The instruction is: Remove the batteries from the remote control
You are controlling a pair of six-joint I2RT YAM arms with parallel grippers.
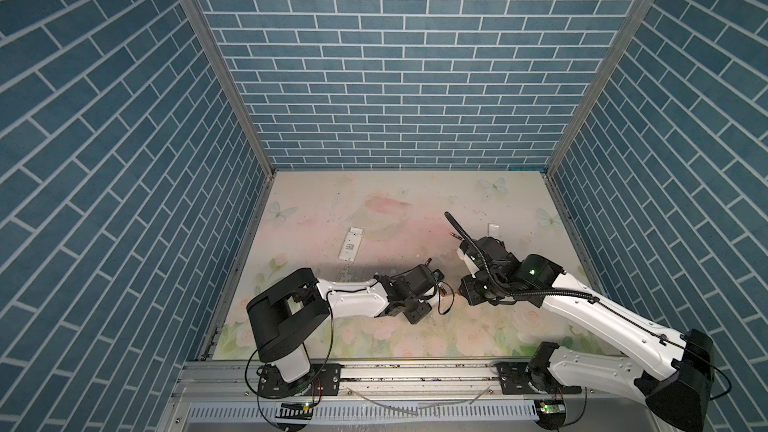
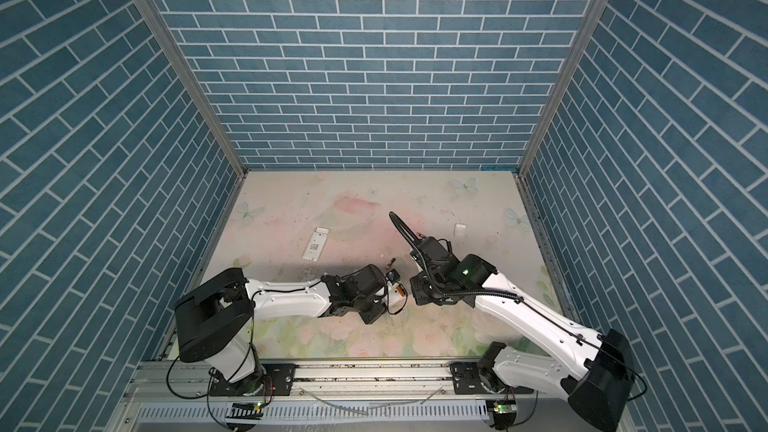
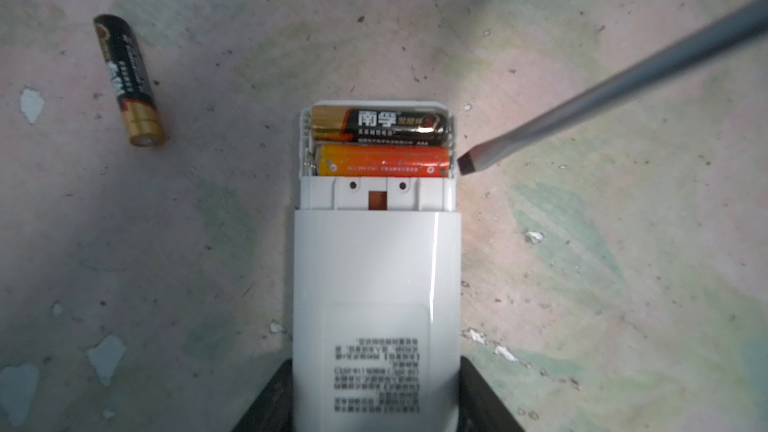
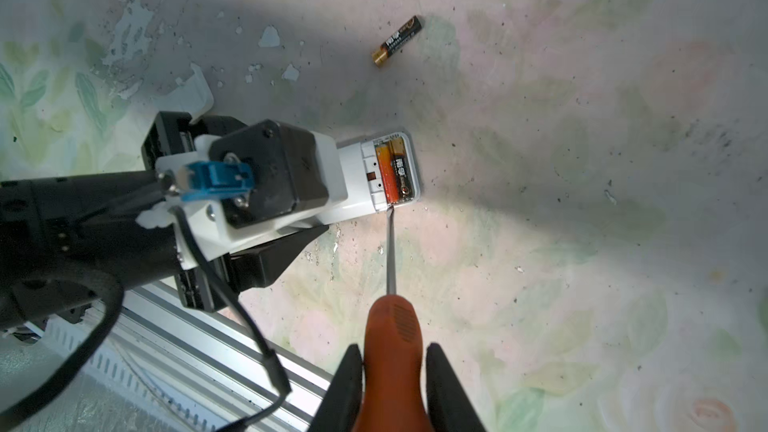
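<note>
White remote, black-and-gold battery, orange battery, orange-handled screwdriver — pastel floral tabletop.

remote control: butt end cut by left wrist view's edge, label print blurred | screwdriver: shaft blurred there

Top views: looked steeply down from the front over the floral-printed table toward the blue brick-patterned wall.
Left wrist: looked close along the white plastic remote control.
Right wrist: looked down the orange-handled steel screwdriver.
Shared: both wrists saw that remote's far end.
</note>
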